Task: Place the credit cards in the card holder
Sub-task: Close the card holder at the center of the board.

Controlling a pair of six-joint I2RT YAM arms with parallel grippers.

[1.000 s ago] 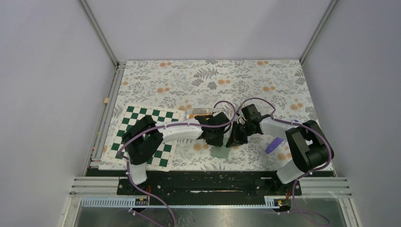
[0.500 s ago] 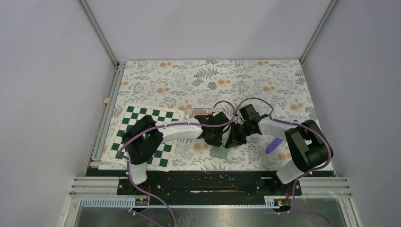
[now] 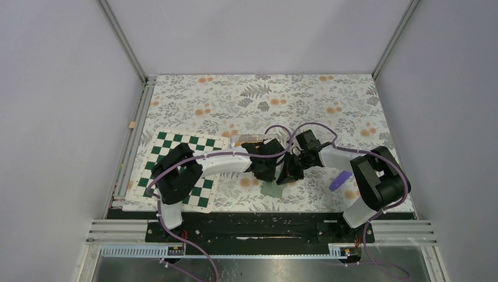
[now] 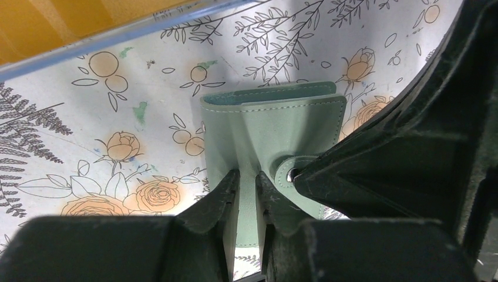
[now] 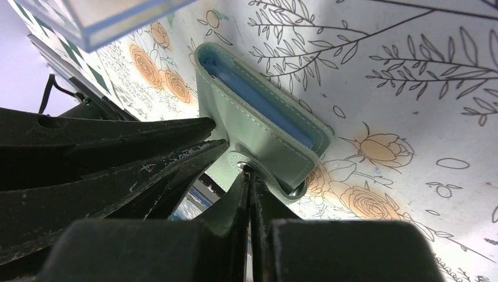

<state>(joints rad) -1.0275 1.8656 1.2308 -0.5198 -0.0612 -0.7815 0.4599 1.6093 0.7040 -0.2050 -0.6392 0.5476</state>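
Only one mint-green card holder (image 4: 282,123) is seen, at the near middle of the floral table (image 3: 264,100), just beside one clear box (image 4: 117,35). Orange-yellow credit cards (image 4: 53,23) are glimpsed through that box; they cannot be counted. One panel of the holder is pressed by the nearly closed left gripper (image 4: 246,179). Its snap tab is pressed by the fully closed right gripper (image 5: 249,176). One chequered board (image 3: 170,144) and one purple object (image 3: 339,179) lie apart.
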